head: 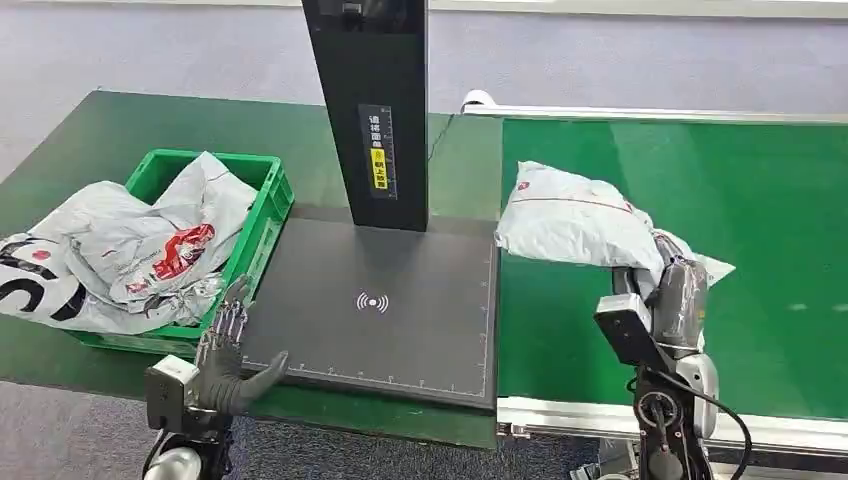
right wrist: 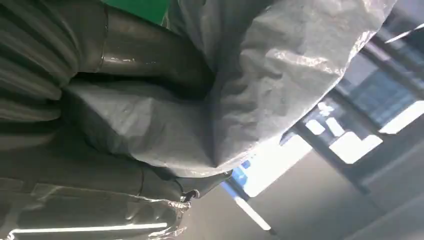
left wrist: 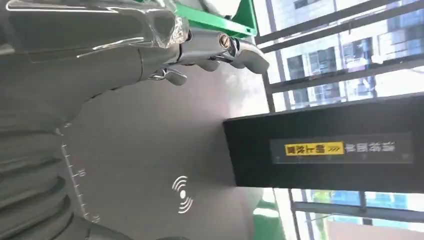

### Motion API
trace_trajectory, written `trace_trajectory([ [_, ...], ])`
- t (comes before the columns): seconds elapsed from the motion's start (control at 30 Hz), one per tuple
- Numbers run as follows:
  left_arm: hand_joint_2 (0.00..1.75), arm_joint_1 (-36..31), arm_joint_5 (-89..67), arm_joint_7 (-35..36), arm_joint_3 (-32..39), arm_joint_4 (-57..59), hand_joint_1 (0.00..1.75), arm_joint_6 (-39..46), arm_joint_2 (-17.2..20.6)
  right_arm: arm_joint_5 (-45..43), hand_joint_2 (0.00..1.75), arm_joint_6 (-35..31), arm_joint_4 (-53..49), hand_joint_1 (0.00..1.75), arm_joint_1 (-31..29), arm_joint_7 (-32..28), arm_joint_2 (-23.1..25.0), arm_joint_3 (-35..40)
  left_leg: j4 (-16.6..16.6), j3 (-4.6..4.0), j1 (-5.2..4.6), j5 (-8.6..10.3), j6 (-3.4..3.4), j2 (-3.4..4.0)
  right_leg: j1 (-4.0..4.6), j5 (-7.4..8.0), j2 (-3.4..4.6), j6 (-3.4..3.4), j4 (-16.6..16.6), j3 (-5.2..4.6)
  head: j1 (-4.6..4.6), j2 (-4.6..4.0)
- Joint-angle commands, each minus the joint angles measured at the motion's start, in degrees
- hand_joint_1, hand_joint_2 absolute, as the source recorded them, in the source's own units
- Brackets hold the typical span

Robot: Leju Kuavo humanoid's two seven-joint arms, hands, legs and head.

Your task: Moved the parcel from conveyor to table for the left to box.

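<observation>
Now right robot hand (head: 668,285) gripping parcel (head: 570,215) — left robot hand (head: 228,355) spread, empty

Grey parcel (head: 575,218) with red marks, green crate (head: 262,200), green conveyor (head: 760,200).

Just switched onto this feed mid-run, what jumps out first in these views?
The right hand grips a crumpled grey parcel at the near left part of the green conveyor, beside the table. A tall black post stands at the back of the dark scanner pad in the middle. On the left, a green crate overflows with more grey bags, and the left hand waits, fingers spread, at the pad's near left corner.
</observation>
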Motion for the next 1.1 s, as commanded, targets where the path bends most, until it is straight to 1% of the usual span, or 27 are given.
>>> trace_trajectory([
  [0.03,1.75,-3.6,2.0,-0.5,-0.3,2.9,0.00,-0.3,1.0,8.2,1.75,5.7,2.3,1.75,-1.0,1.6,-0.5,17.7,-0.1,0.08,0.01,0.02,-0.03,0.13,0.00,0.06,0.24,-0.03,-0.1,-0.02,0.00,0.00],
  [0.1,1.75,-4.5,2.2,-0.6,-1.2,4.6,0.00,-0.4,1.4,10.5,1.75,7.0,9.9,1.75,-3.6,1.9,-0.9,24.0,-0.1,0.07,0.04,0.01,-0.02,0.13,0.03,0.06,0.20,-0.02,0.0,0.02,0.00,0.00],
  [0.13,1.75,-5.0,2.4,-0.7,-1.5,5.3,0.00,-0.4,1.7,11.6,1.75,7.2,13.3,1.75,-4.9,2.1,-1.2,26.6,-0.2,0.17,0.06,0.04,-0.02,0.31,0.06,0.16,0.42,-0.02,-0.1,0.05,0.02,0.00],
  [0.2,1.75,-5.4,2.6,-1.0,-1.8,6.1,0.00,-0.3,1.8,12.8,1.75,6.6,17.3,1.75,-6.4,2.3,-1.0,29.6,-0.1,0.15,0.06,0.03,-0.02,0.24,0.07,0.10,0.32,-0.02,-0.1,0.07,0.00,0.00],
  [0.23,1.75,-5.7,2.8,-1.1,-2.0,6.5,0.00,-0.3,1.9,16.7,1.75,3.3,21.3,1.75,-8.1,3.7,-0.5,32.7,-0.2,0.16,0.06,0.08,-0.02,0.23,0.07,0.16,0.34,-0.01,-0.2,0.07,0.00,0.00],
  [0.27,1.75,-5.8,2.9,-1.1,-2.2,6.6,0.00,-0.2,1.9,20.4,1.75,0.3,23.3,1.75,-9.1,5.8,-0.1,34.8,-0.1,0.14,0.04,0.06,-0.03,0.13,0.05,0.09,0.23,-0.01,-0.1,0.07,0.02,0.00],
  [0.3,1.75,-5.8,3.0,-1.1,-2.3,6.5,0.00,-0.1,1.8,20.8,1.75,-1.0,25.5,1.75,-9.8,6.3,0.9,35.6,-0.1,0.11,0.05,0.05,-0.02,0.11,0.07,0.06,0.18,-0.01,-0.1,0.05,-0.02,0.00],
  [0.33,1.75,-5.8,3.1,-1.1,-2.4,6.5,0.00,-0.1,1.7,21.0,1.75,-1.3,26.6,1.75,-10.3,6.5,1.3,36.3,-0.2,0.16,0.06,0.07,-0.02,0.23,0.07,0.13,0.33,-0.01,-0.1,0.06,0.04,0.00],
  [0.4,1.75,-6.0,3.2,-1.1,-2.6,6.1,0.00,0.0,1.4,21.9,1.75,-3.8,30.7,1.75,-12.1,6.8,2.5,38.3,-0.1,0.11,0.05,0.03,-0.02,0.15,0.06,0.05,0.20,0.00,-0.1,0.08,0.00,0.00],
  [0.43,1.75,-6.0,3.2,-1.0,-2.7,6.0,0.00,0.1,1.3,21.6,1.75,-4.0,31.6,1.75,-12.5,6.6,2.9,38.5,-0.1,0.14,0.06,0.04,-0.01,0.25,0.07,0.11,0.35,0.01,-0.1,0.07,0.00,0.00],
  [0.47,1.75,-6.1,3.3,-0.9,-2.9,6.0,0.00,0.2,1.3,21.3,1.75,-6.6,33.7,1.75,-13.3,6.2,3.5,39.5,-0.1,0.11,0.04,0.05,-0.01,0.15,0.05,0.07,0.24,0.01,-0.1,0.05,0.02,0.00],
  [0.5,1.75,-6.2,3.3,-0.8,-3.0,6.0,0.00,0.3,1.3,21.3,1.75,-7.4,34.4,1.75,-13.6,6.2,3.7,39.8,-0.1,0.07,0.04,0.04,-0.02,0.09,0.05,0.04,0.15,0.00,0.0,0.04,0.02,0.00],
  [0.53,1.75,-6.3,3.3,-0.8,-3.1,6.1,0.00,0.3,1.3,21.1,1.75,-8.7,35.4,1.75,-14.0,5.9,4.1,40.3,-0.1,0.15,0.05,0.04,-0.03,0.18,0.06,0.08,0.29,-0.01,-0.1,0.08,0.00,0.00],
  [0.57,1.75,-6.4,3.3,-0.8,-3.2,6.3,0.00,0.3,1.3,20.3,1.75,-10.7,35.8,1.75,-14.1,5.1,4.3,40.6,-0.1,0.11,0.03,0.05,-0.03,0.09,0.04,0.05,0.17,-0.01,0.0,0.06,0.00,0.00],
  [0.6,1.75,-6.5,3.3,-0.8,-3.3,6.3,0.00,0.3,1.3,19.9,1.75,-11.3,36.2,1.75,-14.2,4.8,4.5,40.8,-0.1,0.08,0.04,0.05,-0.03,0.02,0.05,0.03,0.08,-0.01,0.0,0.05,0.02,0.00],
  [0.63,1.75,-6.6,3.3,-0.8,-3.4,6.5,0.00,0.3,1.4,19.7,1.75,-12.2,36.1,1.75,-14.1,4.5,4.6,40.9,-0.1,0.09,0.03,0.07,-0.03,0.03,0.05,0.06,0.13,-0.01,-0.1,0.04,-0.02,0.00],
  [0.67,1.75,-6.9,3.3,-0.9,-3.6,6.8,0.00,0.3,1.4,19.0,1.75,-15.5,36.5,1.75,-13.8,3.4,4.8,40.5,-0.1,0.08,0.03,0.08,-0.03,0.01,0.04,0.05,0.10,-0.01,0.0,0.04,0.02,0.00],
  [0.73,1.75,-7.3,3.3,-0.8,-3.8,7.2,0.00,0.3,1.3,17.4,1.75,-18.5,36.4,1.75,-13.4,1.8,5.1,39.8,-0.1,0.08,0.04,0.08,-0.03,0.01,0.05,0.05,0.10,-0.01,-0.1,0.04,0.00,0.00],
  [0.77,1.75,-7.6,3.4,-0.8,-4.2,7.6,0.00,0.3,1.4,14.9,1.75,-20.5,37.2,1.75,-13.3,-0.3,5.3,39.2,-0.1,0.08,0.04,0.06,-0.03,0.01,0.06,0.04,0.10,-0.01,0.0,0.04,0.00,0.00],
  [0.83,1.75,-8.0,3.4,-0.8,-4.4,8.0,0.00,0.4,1.3,13.8,1.75,-21.6,37.2,1.75,-13.2,-1.1,5.1,38.9,-0.1,0.06,0.02,0.11,-0.01,-0.07,0.04,0.07,0.04,0.00,-0.1,0.05,0.00,0.00],
  [0.87,1.75,-8.5,3.4,-0.8,-4.8,8.5,0.00,0.4,1.5,10.9,1.75,-21.6,37.2,0.63,-13.2,-2.2,5.2,38.1,-0.1,0.05,0.04,0.08,-0.02,-0.05,0.05,0.05,0.05,0.01,-0.1,0.03,0.00,0.00],
  [0.9,1.75,-8.9,3.5,-0.7,-4.9,8.9,0.00,0.5,1.5,9.9,1.75,-21.0,37.4,0.40,-13.6,-2.3,5.2,38.1,0.0,0.04,0.02,0.06,-0.01,-0.07,0.03,0.01,0.00,0.01,0.0,0.02,0.02,0.00],
  [0.93,1.75,-9.2,3.6,-0.7,-5.0,9.1,0.00,0.5,1.5,8.8,1.75,-20.2,37.3,0.00,-13.7,-2.1,5.2,37.7,-0.1,0.04,0.02,0.09,-0.01,-0.08,0.04,0.05,0.03,0.01,-0.1,0.02,0.00,0.00],
  [1.0,1.75,-9.6,3.6,-0.6,-5.2,9.6,0.00,0.5,1.6,3.7,1.75,-17.8,36.2,0.00,-13.2,-3.2,5.3,35.5,0.0,0.02,0.02,0.07,-0.01,-0.06,0.04,0.03,0.01,0.01,0.0,0.01,0.00,0.00],
  [1.1,1.75,-9.4,3.7,-0.6,-5.6,9.6,0.00,0.6,1.8,-1.3,1.75,-17.1,34.3,0.00,-12.3,-4.8,4.7,33.6,0.0,0.02,0.01,0.08,-0.02,-0.10,0.02,0.02,-0.03,0.00,0.0,0.00,0.00,0.00],
])
